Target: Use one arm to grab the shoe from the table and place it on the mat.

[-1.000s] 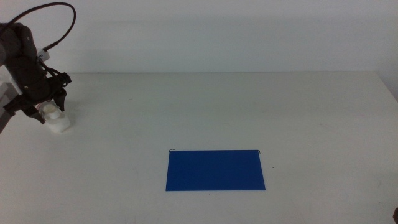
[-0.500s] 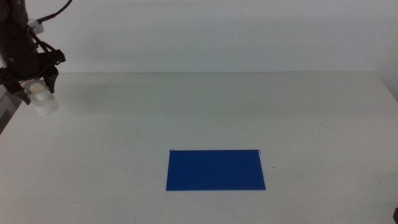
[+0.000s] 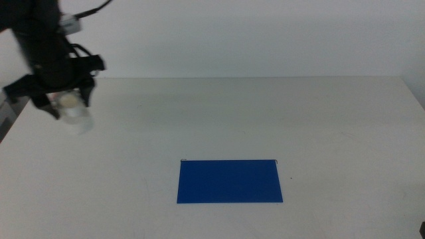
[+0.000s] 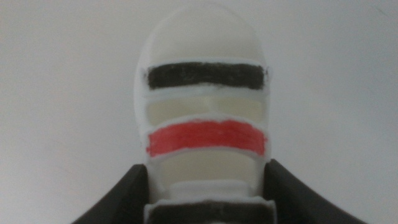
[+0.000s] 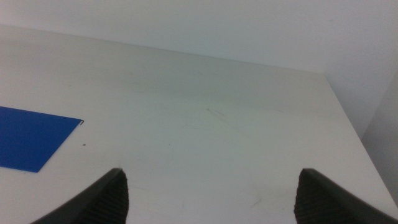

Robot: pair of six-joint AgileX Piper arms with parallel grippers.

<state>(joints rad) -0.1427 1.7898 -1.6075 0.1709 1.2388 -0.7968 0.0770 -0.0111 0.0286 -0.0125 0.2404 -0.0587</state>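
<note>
Plain white wall rises behind a large, plain white rectangular bench (image 3: 265, 119) that fills most of the middle view. Near the front of the bench lies a flat, thin, solid dark blue rectangular mat (image 3: 230, 180), with nothing resting on it. At the far left, a dark grey and black robot arm (image 3: 43, 40) with a black cable reaches in, blurred by motion. Its left gripper (image 3: 65, 101) points downward, and its dark fingers (image 4: 127, 196) are closed on either side of a small white sneaker with black and red stripes and a thick white sole (image 4: 202, 109). In the middle view the shoe (image 3: 72, 109) appears as a pale blur between the fingers, above the bench's far-left area and well apart from the mat. The wrist camera on that arm looks straight along the shoe, showing one black band, one red band and another black band nearest the fingers. The right gripper (image 5: 208, 186) waits at the right side over bare bench, its two dark fingers (image 5: 112, 193) spread wide, holding nothing, with a corner of the blue mat visible off to one side.
</note>
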